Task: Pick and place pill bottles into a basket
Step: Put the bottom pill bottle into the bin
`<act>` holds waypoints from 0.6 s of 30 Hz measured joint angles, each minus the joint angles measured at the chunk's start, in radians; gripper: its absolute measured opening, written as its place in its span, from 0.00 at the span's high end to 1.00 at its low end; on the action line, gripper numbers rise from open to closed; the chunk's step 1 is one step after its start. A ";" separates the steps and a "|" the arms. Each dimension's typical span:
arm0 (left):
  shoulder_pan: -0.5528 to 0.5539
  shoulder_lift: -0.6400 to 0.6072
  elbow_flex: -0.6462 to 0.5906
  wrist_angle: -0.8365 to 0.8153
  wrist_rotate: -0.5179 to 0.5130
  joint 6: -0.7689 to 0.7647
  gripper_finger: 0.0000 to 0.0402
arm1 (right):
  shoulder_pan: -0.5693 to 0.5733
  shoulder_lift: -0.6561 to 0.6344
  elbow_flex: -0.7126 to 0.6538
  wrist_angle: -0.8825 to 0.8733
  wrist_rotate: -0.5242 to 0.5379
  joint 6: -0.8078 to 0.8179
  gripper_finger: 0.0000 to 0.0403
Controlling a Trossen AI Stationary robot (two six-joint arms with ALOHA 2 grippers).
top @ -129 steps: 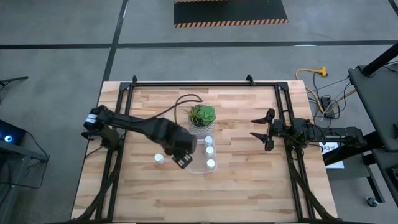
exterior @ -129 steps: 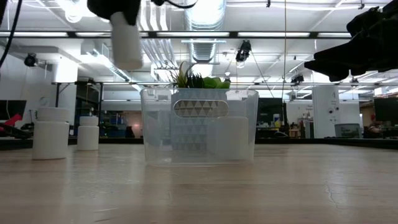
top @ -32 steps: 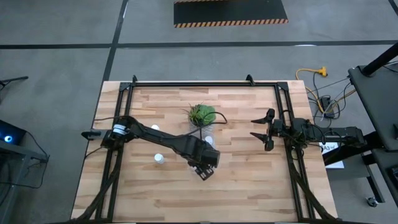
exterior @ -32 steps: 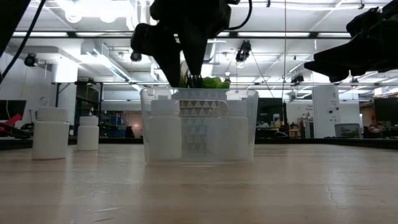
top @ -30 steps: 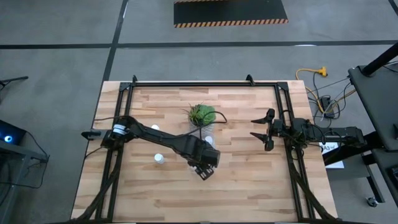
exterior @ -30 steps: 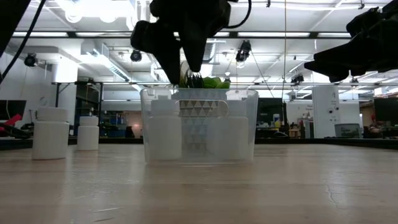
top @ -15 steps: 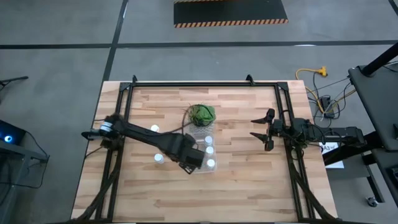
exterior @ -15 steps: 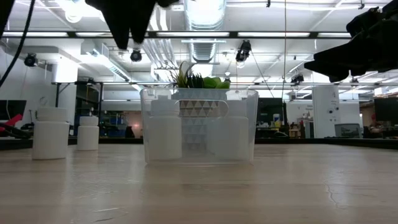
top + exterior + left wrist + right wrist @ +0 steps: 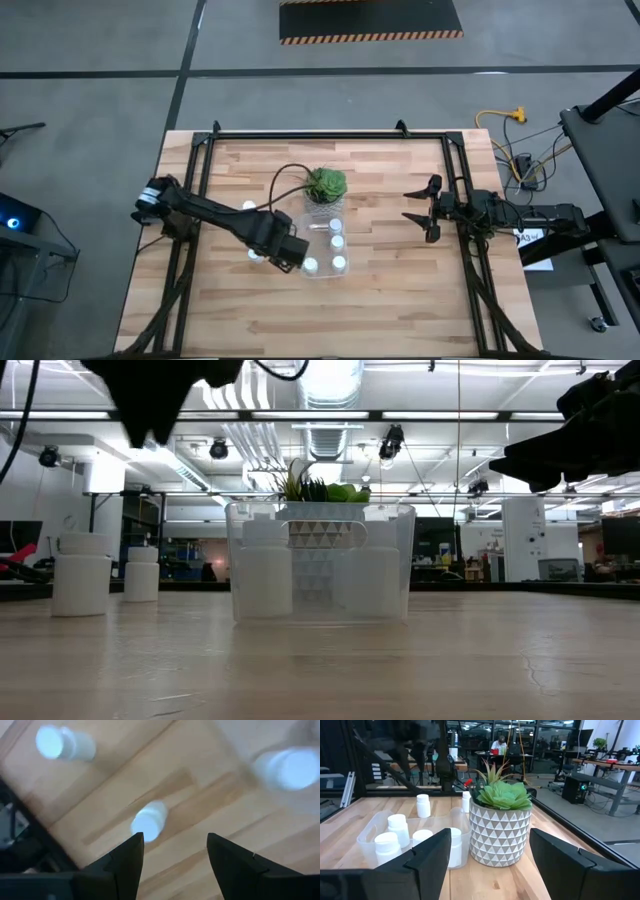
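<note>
Left tool point(image 9: 290, 251) hovering above the desk point(image 9: 390, 300) just left of the basket point(image 9: 346, 250), fingers point(image 9: 127, 862) spread wide and gripping nothing, in contact with nothing. Seen between those fingers in the left wrist view: one loose bottle point(image 9: 148, 821) standing on the bare wood, a second loose bottle point(image 9: 64, 744) farther off, both blurred. Same two bottles in the low view at far left, the nearer one point(image 9: 82, 573) large, the farther one point(image 9: 142, 573) smaller, both upright on the desk and well apart from the basket. In the high view the nearer loose bottle partly hidden under the left arm, its white cap still showing point(image 9: 257, 253); the other point(image 9: 248, 207) clear beside the arm. Four white caps visible inside the basket from above, among them one at the near left corner point(image 9: 311, 265) and one at the near right point(image 9: 339, 262). Potted plant point(image 9: 324, 185) touching the basket's far end. Right tool point(image 9: 421, 212) held off at the desk's right side, well apart from everything, fingers point(image 9: 427, 862) wide apart and empty. Left tool in the low view cut off by the upper edge, only a dark shape point(image 9: 150, 395). A person point(image 9: 498, 745) seated far back in the room, too small to make out.
</note>
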 joint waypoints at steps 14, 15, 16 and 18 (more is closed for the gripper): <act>-0.068 -0.120 -0.212 0.084 0.025 -0.022 0.44 | 0.000 0.000 0.000 -0.001 0.000 0.000 0.35; -0.070 -0.131 -0.229 0.081 0.025 -0.025 0.43 | 0.000 0.000 0.000 -0.001 0.000 0.001 0.35; -0.071 -0.145 -0.250 0.087 0.027 -0.026 0.41 | 0.000 0.000 0.000 -0.001 0.000 0.001 0.35; -0.075 -0.178 -0.292 0.115 0.031 -0.026 0.37 | 0.000 0.000 0.000 -0.001 0.000 0.000 0.35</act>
